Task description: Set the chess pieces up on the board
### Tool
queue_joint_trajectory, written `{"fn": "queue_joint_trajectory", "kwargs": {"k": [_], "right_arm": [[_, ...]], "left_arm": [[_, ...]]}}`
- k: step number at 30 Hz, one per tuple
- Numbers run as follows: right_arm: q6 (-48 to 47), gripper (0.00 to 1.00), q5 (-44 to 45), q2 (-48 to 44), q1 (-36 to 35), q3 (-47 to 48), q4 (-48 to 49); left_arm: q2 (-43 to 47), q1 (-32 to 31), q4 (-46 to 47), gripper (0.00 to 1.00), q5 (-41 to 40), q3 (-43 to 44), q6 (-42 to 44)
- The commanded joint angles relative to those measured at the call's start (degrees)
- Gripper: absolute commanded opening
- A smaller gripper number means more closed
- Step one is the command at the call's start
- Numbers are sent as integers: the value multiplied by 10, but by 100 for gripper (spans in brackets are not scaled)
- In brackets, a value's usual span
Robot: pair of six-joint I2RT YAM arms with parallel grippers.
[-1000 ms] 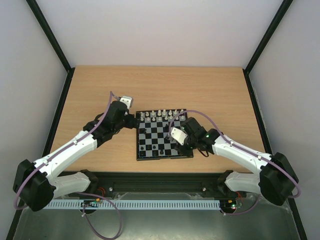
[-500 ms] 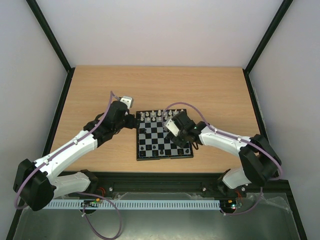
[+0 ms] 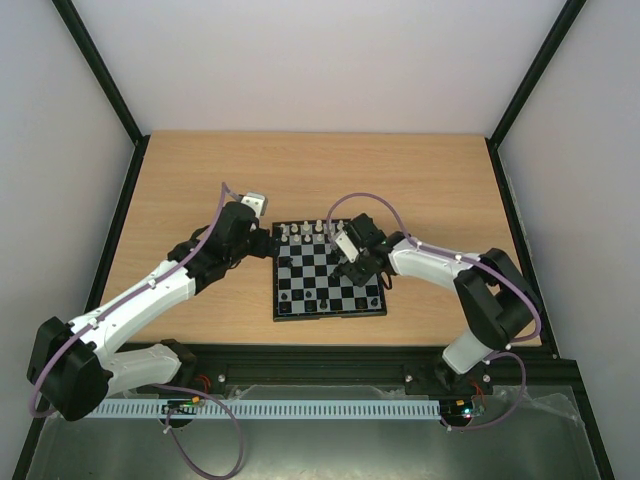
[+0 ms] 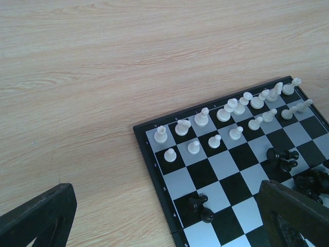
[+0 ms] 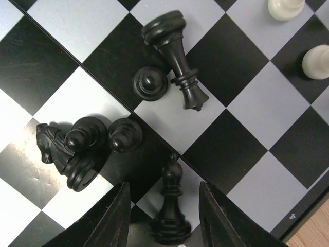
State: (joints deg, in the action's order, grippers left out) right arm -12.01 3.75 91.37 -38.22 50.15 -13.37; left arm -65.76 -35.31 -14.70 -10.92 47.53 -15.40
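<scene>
The board [image 3: 281, 300] lies at the table's middle. White chess pieces [image 4: 231, 110] stand in two rows along its far edge. Black chess pieces lie scattered: a toppled pair [image 4: 200, 206] near the left edge, and others [image 4: 282, 157] toward the middle. My left gripper [image 4: 165, 206] hangs wide open just off the board's far-left corner [image 3: 268, 243], holding nothing. My right gripper [image 5: 163, 193] is low over the board's right half [image 3: 355, 268], open. A black bishop [image 5: 169, 211] lies between its fingers with a gap on each side.
Just ahead of the right gripper lie a toppled tall black piece [image 5: 175, 51], a pawn [image 5: 150, 82], another pawn [image 5: 125, 135] and a fallen knight cluster [image 5: 67, 149]. Two white pieces [image 5: 314, 62] stand beyond. Bare wooden table [image 3: 200, 180] surrounds the board.
My right gripper has moved from the board's near-right edge toward its middle right, over the black pieces. The left arm has not moved.
</scene>
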Motion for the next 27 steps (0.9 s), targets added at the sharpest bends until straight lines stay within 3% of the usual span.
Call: {"fn": "queue_joint_trajectory", "kwargs": {"k": [1, 11, 20, 27], "right_arm": [[14, 40, -23, 14, 13, 10, -46], [10, 38, -55, 15, 27, -6, -69], [11, 23, -50, 9, 28, -11, -69], [12, 30, -43, -1, 36, -20, -68]], "left_arm": [[-5, 3, -4, 99, 1, 0, 7], [-9, 3, -6, 99, 1, 2, 7], [-11, 3, -8, 99, 3, 1, 8], [-13, 3, -9, 99, 5, 2, 8]]}}
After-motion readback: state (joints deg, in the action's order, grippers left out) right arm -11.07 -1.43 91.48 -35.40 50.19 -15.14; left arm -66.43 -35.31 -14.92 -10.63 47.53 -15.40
